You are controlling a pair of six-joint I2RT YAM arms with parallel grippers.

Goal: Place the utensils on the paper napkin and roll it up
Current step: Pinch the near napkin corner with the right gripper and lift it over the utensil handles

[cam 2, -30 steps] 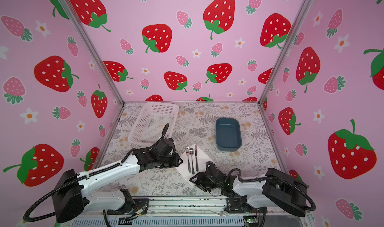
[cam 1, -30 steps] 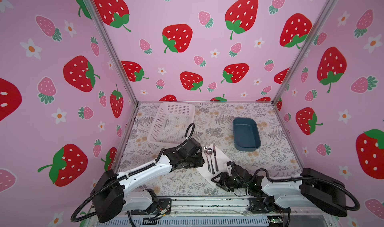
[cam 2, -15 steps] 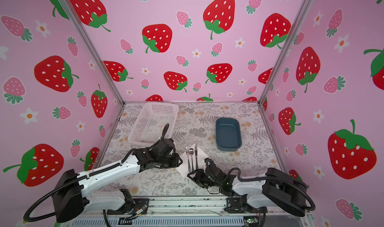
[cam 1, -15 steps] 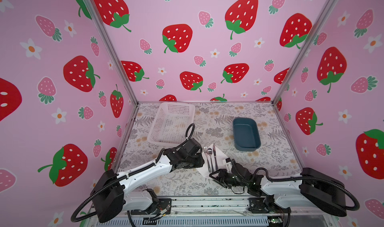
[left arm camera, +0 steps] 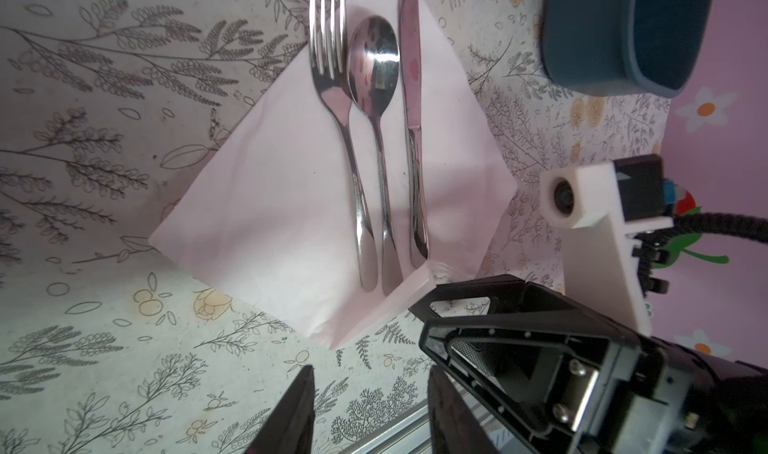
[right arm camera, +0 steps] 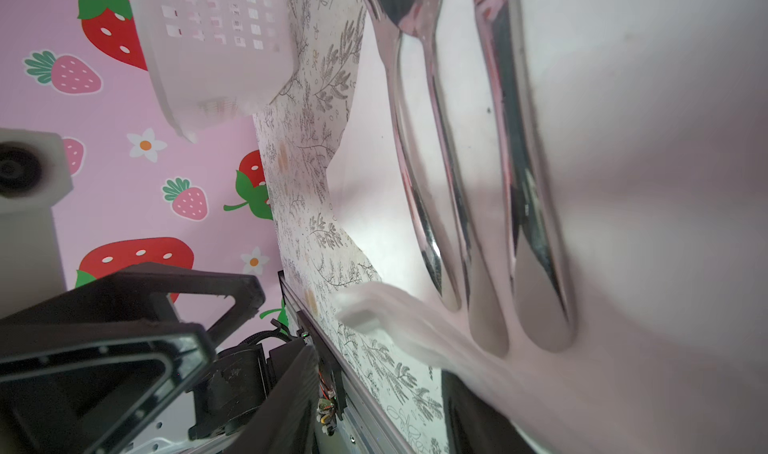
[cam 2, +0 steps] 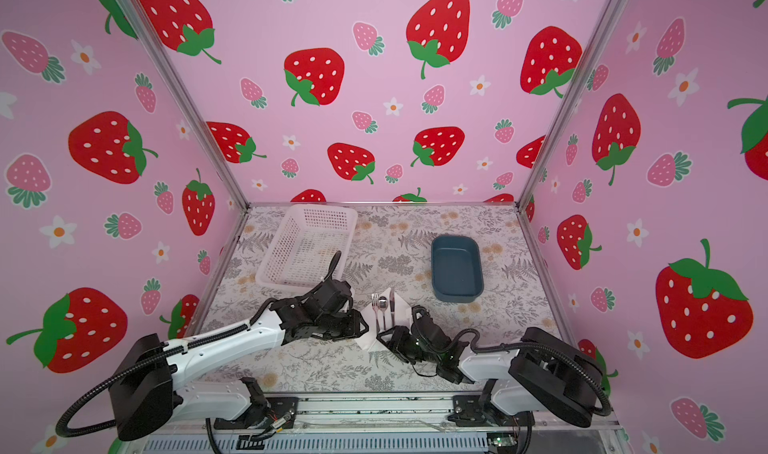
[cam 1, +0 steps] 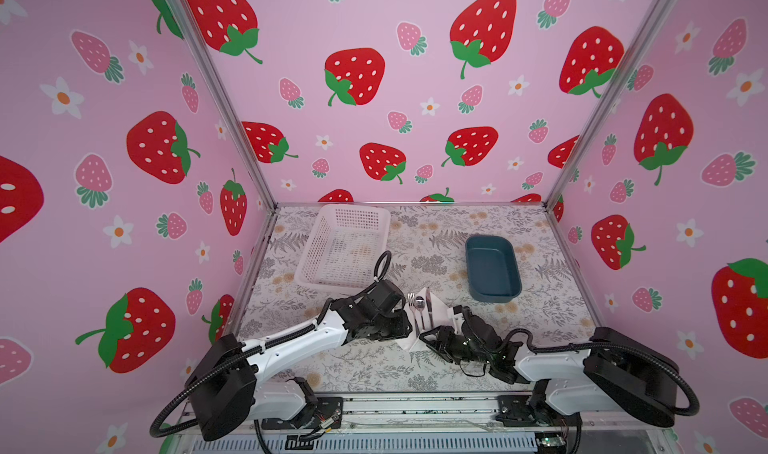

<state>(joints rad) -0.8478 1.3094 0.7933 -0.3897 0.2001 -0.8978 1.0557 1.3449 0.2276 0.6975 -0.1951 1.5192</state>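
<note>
- the utensils [left arm camera: 380, 161] lie side by side on the paper napkin [left arm camera: 266, 207], set cornerwise on the desk [left arm camera: 104, 348]
- right pincer [left arm camera: 420, 322], jaws partly apart, props the folded near corner, no clear pinch; left pincer [left arm camera: 370, 375] gapes empty beside it
- risk: thin paper tearing; handles skidding out
- the desk's front edge is close; open room lies leftward

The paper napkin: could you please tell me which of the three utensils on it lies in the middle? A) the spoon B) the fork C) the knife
A: in the left wrist view the spoon lies between the fork and the knife on the paper napkin.
</note>
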